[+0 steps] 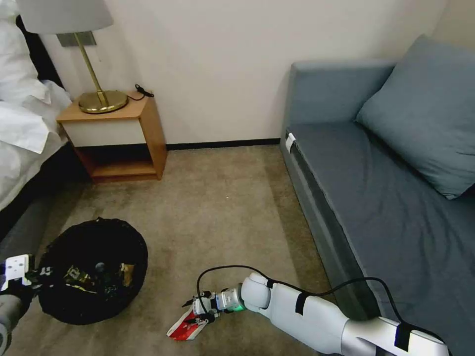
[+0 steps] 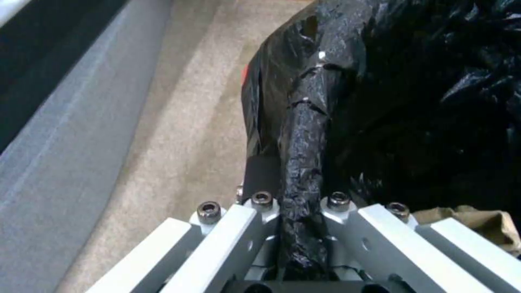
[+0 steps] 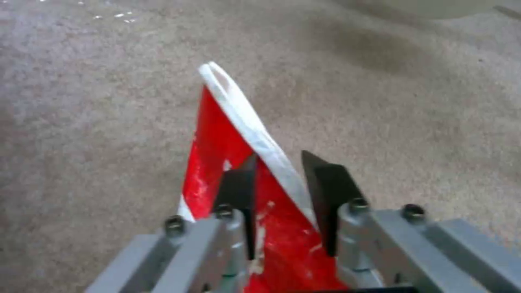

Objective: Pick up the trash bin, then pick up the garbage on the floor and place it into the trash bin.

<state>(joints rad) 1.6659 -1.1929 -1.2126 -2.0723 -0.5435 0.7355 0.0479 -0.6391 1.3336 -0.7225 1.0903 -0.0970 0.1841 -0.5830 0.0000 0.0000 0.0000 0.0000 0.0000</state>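
Note:
The trash bin [image 1: 94, 316], lined with a black bag, sits at the lower left of the carpet. My left gripper [image 1: 39, 274] is shut on its near rim, and in the left wrist view the left gripper [image 2: 298, 179] pinches a fold of the black bag [image 2: 380, 101]. Inside the bin lie a yellow-silver wrapper [image 1: 78, 277] and a tan cardboard piece [image 2: 480, 221]. A red-and-white carton [image 1: 184, 327] lies on the carpet to the right of the bin. My right gripper [image 1: 198, 309] is down at it, and the right gripper [image 3: 279, 156] is closing on the carton [image 3: 217, 138] across its white upper edge.
A grey sofa [image 1: 376, 198] runs along the right, close to my right arm. A wooden nightstand [image 1: 118, 138] with a brass lamp stands at the back left, beside a bed [image 1: 24, 128] with white sheets. Open carpet [image 1: 217, 207] lies between them.

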